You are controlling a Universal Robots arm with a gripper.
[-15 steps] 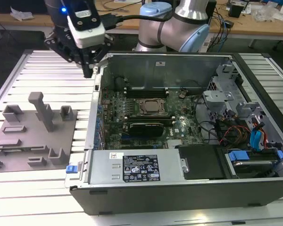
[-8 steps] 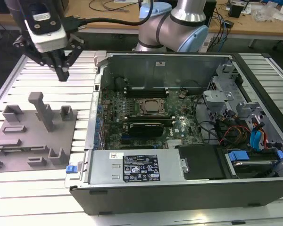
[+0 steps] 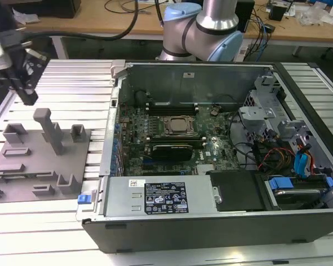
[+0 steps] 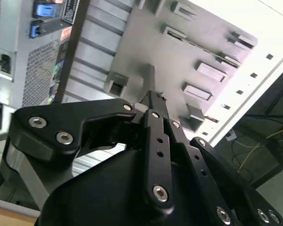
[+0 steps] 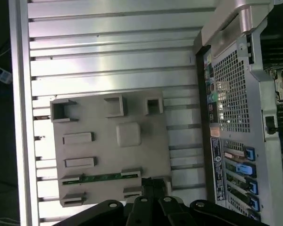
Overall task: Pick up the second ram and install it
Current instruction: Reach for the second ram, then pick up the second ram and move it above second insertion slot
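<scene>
Claw (image 5: 153, 181) closed, pointing down over tray (image 5: 108, 155), nr 2nd ram (image 5: 101, 177)

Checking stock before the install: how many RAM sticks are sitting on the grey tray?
1. The second ram sits on the grey tray, close to the end effector. The end effector covers part of the tray, so another may be hidden.

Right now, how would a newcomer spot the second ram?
Find the grey plastic tray on the ribbed metal table beside the open computer case. The second ram is the slim dark-green stick on it; the pegs around it are plain grey.
</scene>
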